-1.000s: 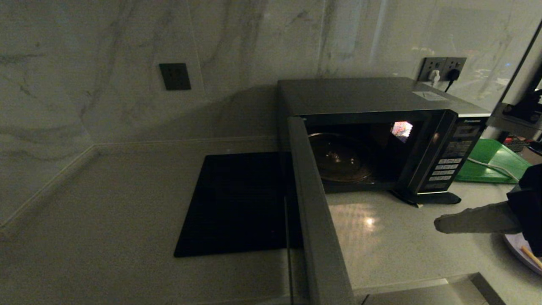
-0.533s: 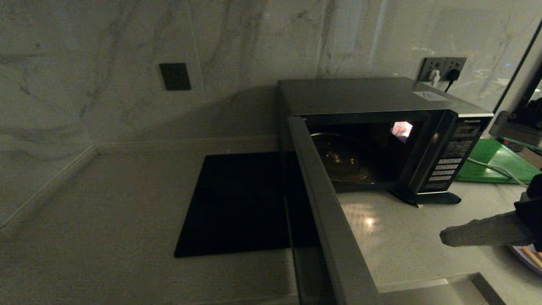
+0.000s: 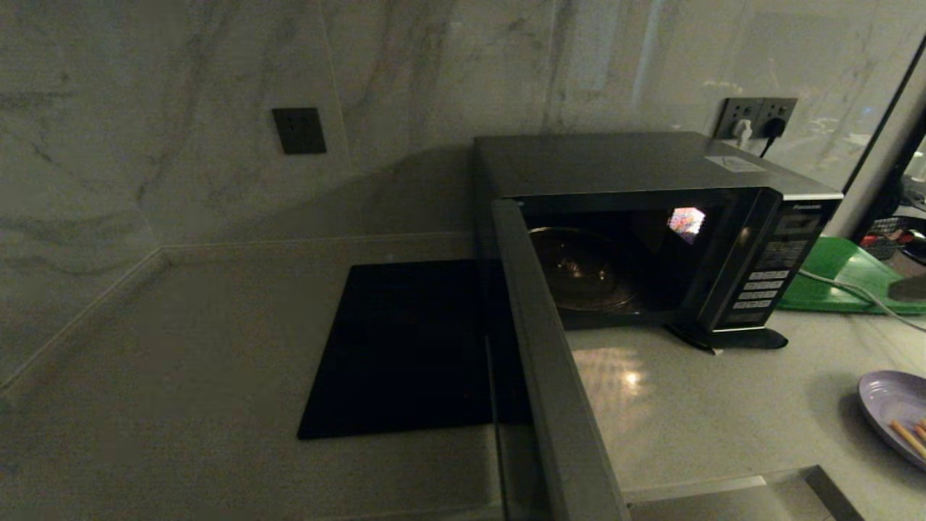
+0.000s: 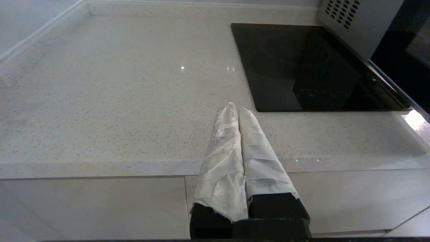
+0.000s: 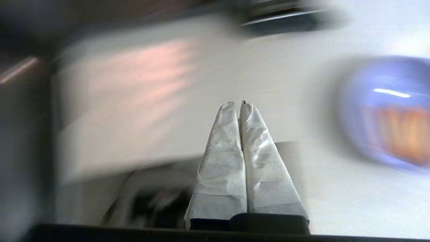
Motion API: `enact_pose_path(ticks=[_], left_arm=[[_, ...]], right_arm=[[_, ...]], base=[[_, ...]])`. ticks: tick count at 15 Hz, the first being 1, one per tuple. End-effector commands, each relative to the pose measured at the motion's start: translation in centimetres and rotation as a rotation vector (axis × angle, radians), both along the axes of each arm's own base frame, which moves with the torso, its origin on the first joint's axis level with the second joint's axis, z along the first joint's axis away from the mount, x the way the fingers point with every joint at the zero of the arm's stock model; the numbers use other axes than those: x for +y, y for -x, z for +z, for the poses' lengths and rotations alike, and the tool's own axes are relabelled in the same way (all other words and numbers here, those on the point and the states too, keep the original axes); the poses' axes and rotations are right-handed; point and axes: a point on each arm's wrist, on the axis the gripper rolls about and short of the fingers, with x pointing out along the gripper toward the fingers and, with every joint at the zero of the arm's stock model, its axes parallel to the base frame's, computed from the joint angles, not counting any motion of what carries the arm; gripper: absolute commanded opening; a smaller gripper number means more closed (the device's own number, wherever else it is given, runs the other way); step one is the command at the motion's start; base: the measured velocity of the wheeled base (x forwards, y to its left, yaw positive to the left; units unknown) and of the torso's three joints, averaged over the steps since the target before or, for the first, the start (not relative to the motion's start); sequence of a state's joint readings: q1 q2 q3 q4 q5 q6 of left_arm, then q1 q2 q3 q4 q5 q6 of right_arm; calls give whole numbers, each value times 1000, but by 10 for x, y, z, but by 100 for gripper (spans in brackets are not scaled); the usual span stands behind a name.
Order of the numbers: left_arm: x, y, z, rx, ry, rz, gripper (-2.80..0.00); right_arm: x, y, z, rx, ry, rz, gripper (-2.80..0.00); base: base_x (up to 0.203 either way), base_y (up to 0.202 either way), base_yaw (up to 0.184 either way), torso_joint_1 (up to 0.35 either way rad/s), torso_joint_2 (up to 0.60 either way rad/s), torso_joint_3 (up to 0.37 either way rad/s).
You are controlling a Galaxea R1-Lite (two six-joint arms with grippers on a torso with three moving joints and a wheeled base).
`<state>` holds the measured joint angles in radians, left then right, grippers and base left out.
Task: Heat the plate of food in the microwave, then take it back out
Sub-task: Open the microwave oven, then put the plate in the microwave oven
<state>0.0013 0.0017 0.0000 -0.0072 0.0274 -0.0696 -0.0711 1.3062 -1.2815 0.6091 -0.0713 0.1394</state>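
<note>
Silver-grey boxy microwave (image 3: 651,217) stands on the pale speckled tabletop (image 3: 687,420) in the head view, its dark door (image 3: 550,376) swung wide open towards the camera. A round pale lavender plate of orange-brown food sticks (image 3: 893,416) lies on the tabletop well to the right of the microwave, outside it; only the right pincer's tip shows here, at the right edge.

Left wrist view: the left pincer (image 4: 237,109), clenched and empty, hangs off the tabletop's front edge beside a flat black cooktop (image 4: 302,67).

Right wrist view, blurred: the right pincer (image 5: 239,104), clenched and empty, points past the plate, which lies to one side, nearer this arm.
</note>
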Motion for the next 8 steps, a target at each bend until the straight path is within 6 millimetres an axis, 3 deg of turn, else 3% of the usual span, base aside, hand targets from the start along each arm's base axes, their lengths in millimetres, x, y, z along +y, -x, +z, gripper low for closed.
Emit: enact_pose_path(ticks=[1, 5, 8], left_arm=[[0, 0, 0, -1, 1, 2, -280], [0, 0, 0, -1, 1, 1, -280], [0, 0, 0, -1, 1, 0, -280]], right_arm=[[-34, -5, -7, 19, 25, -202, -280], [-105, -28, -35, 85, -73, -509, -280], [-163, -19, -62, 115, -266, -633, -280]], base=[[0, 0, 0, 0, 0, 0], [0, 0, 0, 0, 0, 0], [0, 0, 0, 0, 0, 0]])
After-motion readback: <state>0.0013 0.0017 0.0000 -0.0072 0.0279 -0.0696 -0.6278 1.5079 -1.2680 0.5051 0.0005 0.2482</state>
